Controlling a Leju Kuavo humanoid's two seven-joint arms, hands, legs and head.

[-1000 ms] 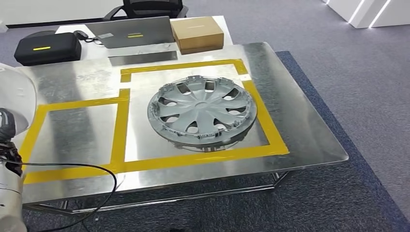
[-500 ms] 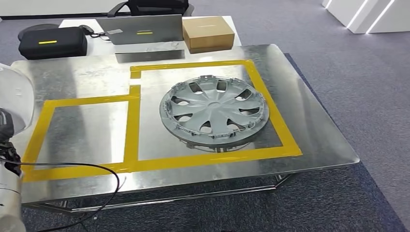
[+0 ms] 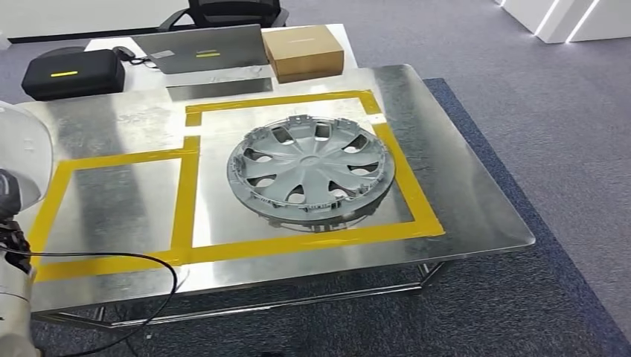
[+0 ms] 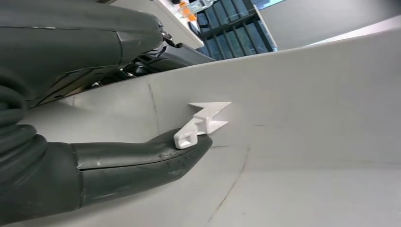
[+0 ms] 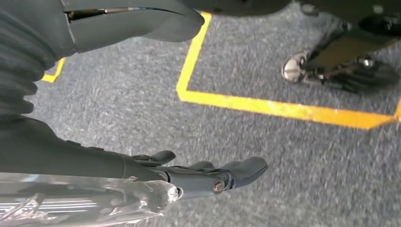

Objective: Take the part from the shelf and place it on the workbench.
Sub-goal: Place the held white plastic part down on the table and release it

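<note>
On workbench (image 3: pixel 476 201), hubcap (image 3: pixel 311 172), well apart from left hand (image 4: pixel 142 161).

Left hand (image 4: pixel 94 165) apparently empty, fingers (image 4: pixel 142 161) extended; right hand (image 5: pixel 198 177) open, fingers spread.

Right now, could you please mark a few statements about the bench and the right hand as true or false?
1. The hubcap lies inside the larger taped square. True.
2. The box sits in the smaller taped square. False: it sits on the white table behind the bench.
3. A laptop sits beside the box. True.
4. The hubcap overhangs the bench's edge. False: it lies wholly on the bench, within the tape.
5. The right hand grips the hubcap. False: it holds nothing and hangs over carpet.
</note>
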